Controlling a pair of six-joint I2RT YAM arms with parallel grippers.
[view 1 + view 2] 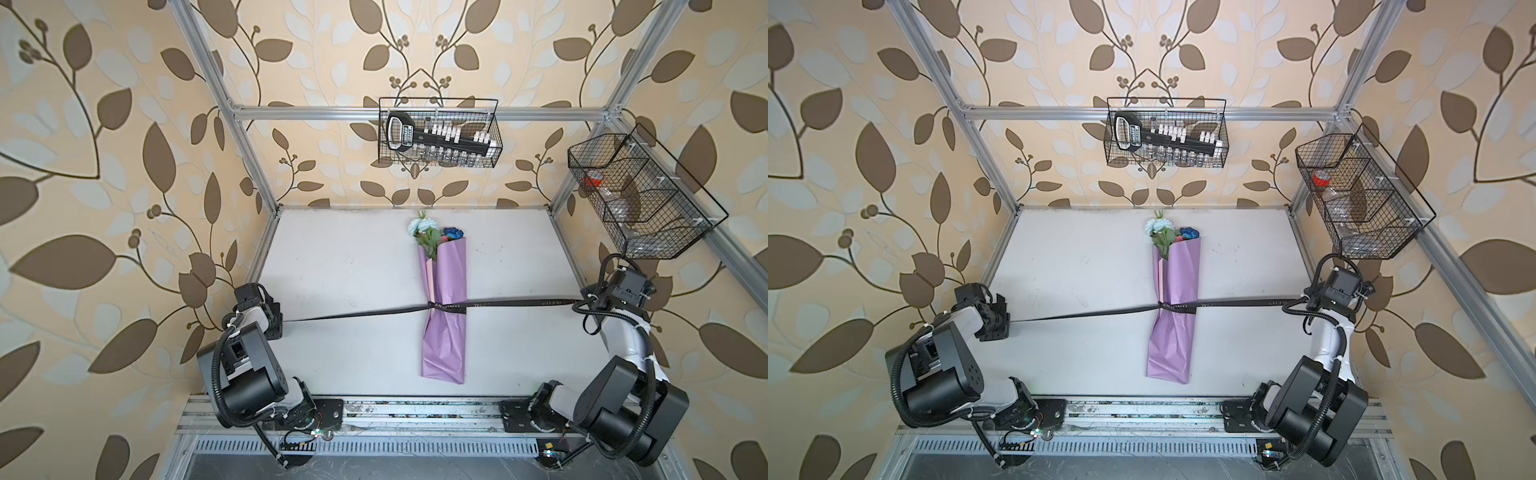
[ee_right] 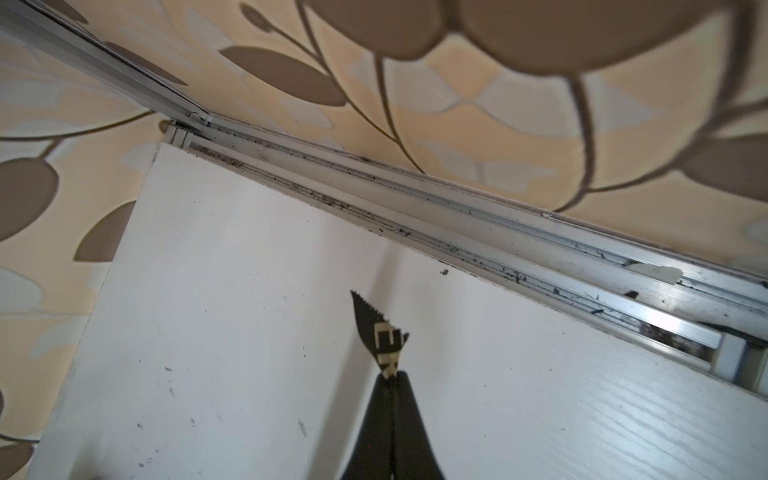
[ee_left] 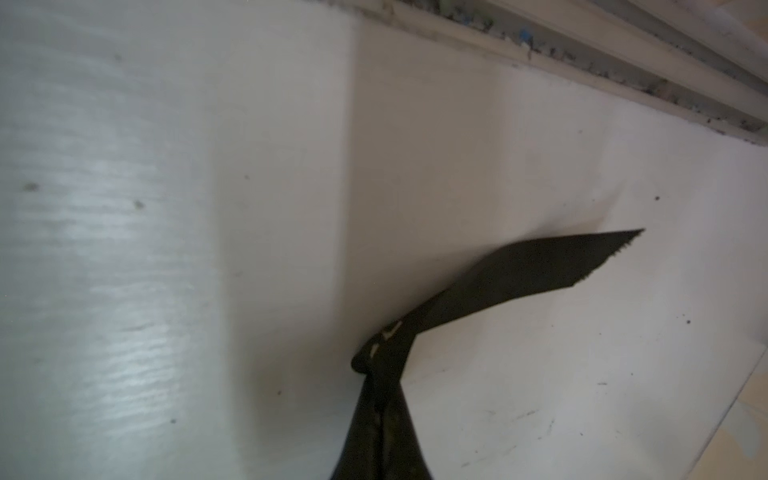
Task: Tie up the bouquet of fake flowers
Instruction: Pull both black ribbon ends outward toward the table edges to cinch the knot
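The left end effector (image 3: 376, 370) and right end effector (image 2: 392, 380) are clamping the ribbon (image 1: 374, 312) ends taut; the bouquet (image 1: 444, 286) is looking cinched, a securing knot likely remaining.

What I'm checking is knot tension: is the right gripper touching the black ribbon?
Touching. The right wrist view shows the right gripper shut on the black ribbon, its lettered end poking past the closed jaws.

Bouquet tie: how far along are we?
Done: the black lettered ribbon is wrapped around the lilac-paper bouquet of fake flowers. In hand: left fingers and right fingers pinch its ends, pulled taut. Left: securing a knot or bow; none clearly visible.
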